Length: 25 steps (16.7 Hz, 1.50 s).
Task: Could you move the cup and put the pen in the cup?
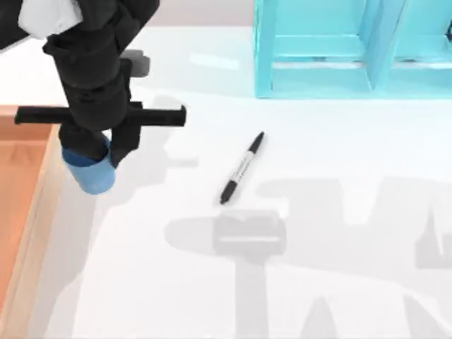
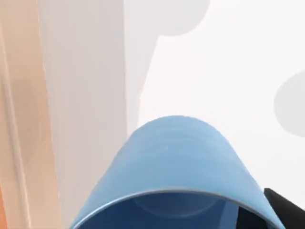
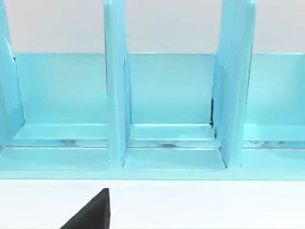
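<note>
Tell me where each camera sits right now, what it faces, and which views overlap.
Top view: above the table, looking down on the pen, the shelf rack, and the left pincer around the cup.
Left wrist view: on the left arm, close over the cup; a black finger shows.
Right wrist view: on the right arm, facing the shelf rack; a black finger shows.
Shared: top and left wrist, the cup; top and right wrist, the rack.

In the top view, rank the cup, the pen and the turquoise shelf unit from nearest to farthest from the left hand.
1. The cup: at the left hand itself, by the table's left side.
2. The pen: lying flat near the table's middle, to the right of the hand.
3. The turquoise shelf unit: at the back right, farthest.
</note>
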### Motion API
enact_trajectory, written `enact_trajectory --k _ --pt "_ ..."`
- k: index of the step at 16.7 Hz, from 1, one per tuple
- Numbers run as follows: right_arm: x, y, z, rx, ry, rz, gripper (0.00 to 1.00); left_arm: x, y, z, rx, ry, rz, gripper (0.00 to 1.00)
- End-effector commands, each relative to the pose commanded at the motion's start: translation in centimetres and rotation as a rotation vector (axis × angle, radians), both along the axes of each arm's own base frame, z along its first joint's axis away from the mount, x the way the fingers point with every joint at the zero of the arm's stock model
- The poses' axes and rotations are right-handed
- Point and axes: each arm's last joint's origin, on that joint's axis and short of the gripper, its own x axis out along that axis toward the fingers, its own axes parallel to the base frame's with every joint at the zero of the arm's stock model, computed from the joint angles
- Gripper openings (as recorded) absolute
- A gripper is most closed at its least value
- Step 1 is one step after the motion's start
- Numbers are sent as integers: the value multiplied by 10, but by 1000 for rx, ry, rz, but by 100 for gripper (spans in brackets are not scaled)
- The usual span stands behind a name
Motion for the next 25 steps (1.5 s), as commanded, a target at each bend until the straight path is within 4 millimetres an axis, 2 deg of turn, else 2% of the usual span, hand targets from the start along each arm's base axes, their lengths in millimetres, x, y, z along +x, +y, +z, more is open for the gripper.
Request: enact_trajectory --k 3,5,9,15,19,25 --pt "0 0 0 0 0 0 100 -7 -40 -28 8 -30 3 0" --pt "0 0 0 0 0 0 100 -10 -48 -39 27 -26 3 0" --pt "0 0 0 0 0 0 100 -9 -47 -40 24 -23 6 0" --pt "0 0 0 0 0 0 100 -8 -41 -80 25 -27 2 0" --pt "0 0 0 0 0 0 100 -8 -40 -83 27 -26 3 0" --pt "0 0 0 0 0 0 100 -8 -40 -83 27 -26 3 45"
